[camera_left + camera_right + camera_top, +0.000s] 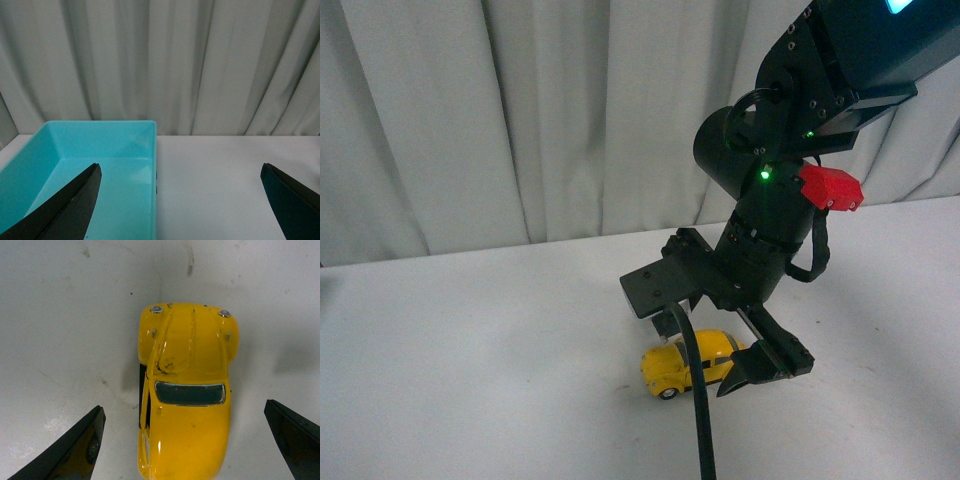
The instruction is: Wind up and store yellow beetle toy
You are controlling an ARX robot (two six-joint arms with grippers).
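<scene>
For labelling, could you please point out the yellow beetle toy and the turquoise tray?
yellow beetle toy [187, 440]: right wrist view, its roof.
turquoise tray [100, 140]: left wrist view, its far wall.

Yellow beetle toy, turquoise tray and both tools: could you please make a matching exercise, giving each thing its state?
1 yellow beetle toy
2 turquoise tray
3 right tool
4 left tool

a open, no toy near it
b open, toy in its gap
c on its wheels on the white table
d empty as far as seen

Pairs: 1-c; 2-d; 3-b; 4-a
</scene>
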